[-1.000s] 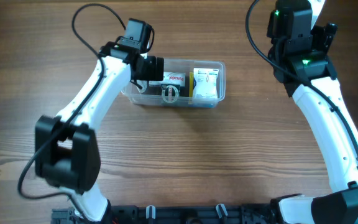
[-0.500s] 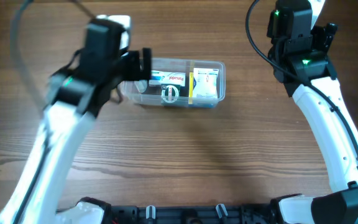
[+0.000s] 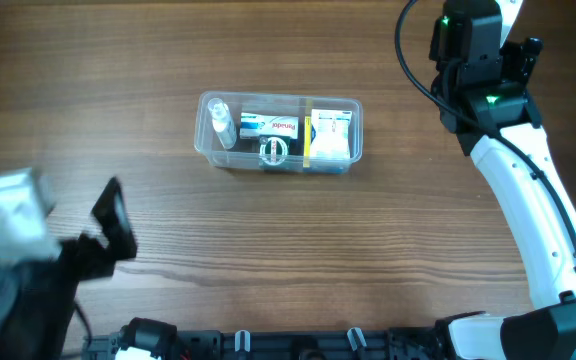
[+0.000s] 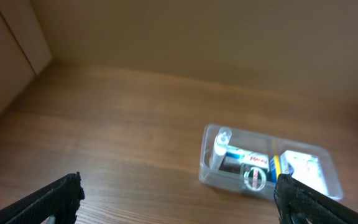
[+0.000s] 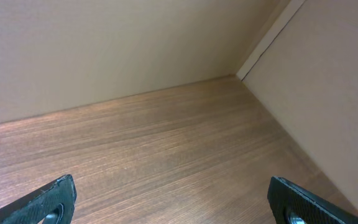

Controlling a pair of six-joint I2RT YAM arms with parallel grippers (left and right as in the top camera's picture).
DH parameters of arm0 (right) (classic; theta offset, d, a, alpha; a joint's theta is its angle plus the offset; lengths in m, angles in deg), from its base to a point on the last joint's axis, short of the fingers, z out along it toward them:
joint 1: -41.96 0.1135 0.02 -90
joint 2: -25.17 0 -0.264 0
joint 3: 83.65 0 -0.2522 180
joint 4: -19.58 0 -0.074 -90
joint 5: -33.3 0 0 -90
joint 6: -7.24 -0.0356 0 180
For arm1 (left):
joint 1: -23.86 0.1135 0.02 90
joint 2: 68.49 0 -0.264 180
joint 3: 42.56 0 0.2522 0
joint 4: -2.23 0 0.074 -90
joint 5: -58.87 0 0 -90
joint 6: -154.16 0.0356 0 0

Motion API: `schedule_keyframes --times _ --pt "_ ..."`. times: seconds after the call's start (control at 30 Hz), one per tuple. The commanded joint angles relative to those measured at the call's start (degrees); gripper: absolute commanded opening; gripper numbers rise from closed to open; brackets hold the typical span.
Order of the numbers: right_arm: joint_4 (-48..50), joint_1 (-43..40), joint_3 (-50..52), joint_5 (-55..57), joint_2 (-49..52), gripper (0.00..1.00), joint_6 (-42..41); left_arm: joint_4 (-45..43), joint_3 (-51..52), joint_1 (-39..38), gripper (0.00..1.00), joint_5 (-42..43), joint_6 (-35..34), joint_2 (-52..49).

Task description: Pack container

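Left gripper, near-left over the table: jaws spread wide, holding nothing. Container: mid-table, upright, with a small bottle and boxes inside. Right gripper, far right: jaws spread, empty.

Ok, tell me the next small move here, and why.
Probably just settle the left gripper at rest. It and the right gripper are both open and empty, the container already holds a bottle and small boxes, and nothing else to pack is in view.
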Motion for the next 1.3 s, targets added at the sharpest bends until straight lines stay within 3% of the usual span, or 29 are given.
schedule_keyframes --times 0.0,0.33,0.47,0.63,0.73,1.03,1.27 --pt "0.26 0.09 -0.17 1.14 0.74 1.00 -1.07 -0.02 0.09 0.37 1.00 -1.14 0.11 6.03" --pt "0.26 0.09 -0.17 1.14 0.74 1.00 -1.09 0.42 0.09 0.37 1.00 -2.62 0.48 11.69" --pt "0.28 0.09 -0.17 1.14 0.74 1.00 -1.09 4.42 0.09 0.37 1.00 -2.43 0.24 11.69" --pt "0.26 0.09 -0.17 1.14 0.74 1.00 -1.07 13.66 0.15 2.93 1.00 4.76 0.26 12.28" --pt "0.26 0.09 -0.17 1.14 0.74 1.00 -1.09 13.75 1.07 6.34 1.00 7.50 0.26 13.75" --pt "0.26 0.09 -0.17 1.14 0.74 1.00 -1.09 -1.40 17.97 16.09 1.00 8.83 0.24 26.60" --pt "0.26 0.09 -0.17 1.14 0.74 1.00 -1.09 -15.39 35.56 16.98 1.00 9.68 0.26 34.51"
